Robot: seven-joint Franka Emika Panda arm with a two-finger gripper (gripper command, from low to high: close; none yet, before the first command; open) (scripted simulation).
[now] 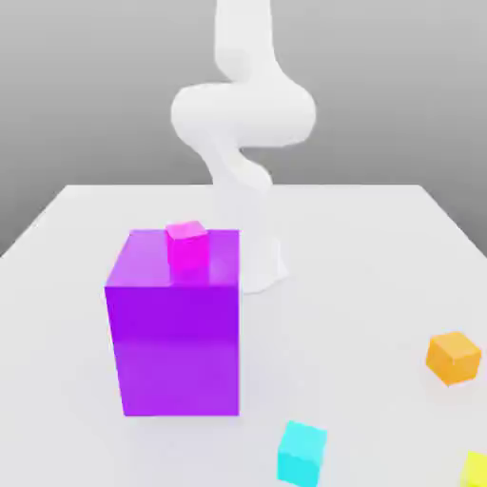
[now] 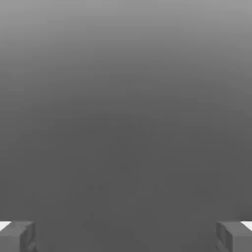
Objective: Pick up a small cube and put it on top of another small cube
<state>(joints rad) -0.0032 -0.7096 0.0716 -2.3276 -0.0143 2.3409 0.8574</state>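
On top of the big purple block [image 1: 176, 323], toward the exterior view's left, you have the magenta-pink cube [image 1: 188, 245]. Your orange cube [image 1: 454, 358] sits on the tabletop [image 1: 361, 285] at the exterior view's right, well apart from that block. In the hand view, your tool [image 2: 126, 237] stands wide, with nothing between its fingers.

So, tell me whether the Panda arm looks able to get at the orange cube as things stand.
Probably yes: the orange cube sits apart from the purple block, its top uncovered.
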